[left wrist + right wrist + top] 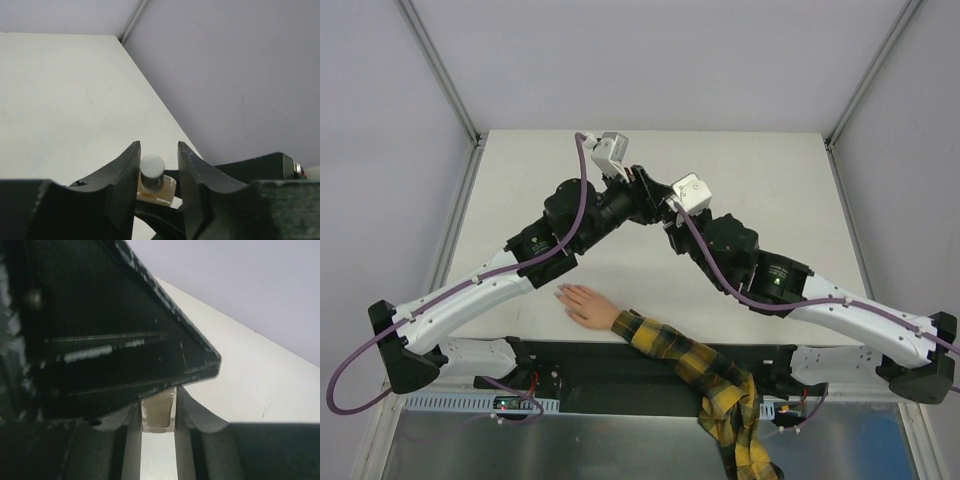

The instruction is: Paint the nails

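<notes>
Right gripper (159, 407) clamped small bottle (159, 417) at far centre. Left gripper (157, 151) jaws bracketed its white cap (151, 166), probably to unscrew; grip uncertain. Nails (563, 294) lay well apart, near edge.

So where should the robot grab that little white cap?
Grip the white cap by its round sides, coming straight at its top, one left end effector finger each side. It's a short cylinder sticking out of the bottle.
</notes>
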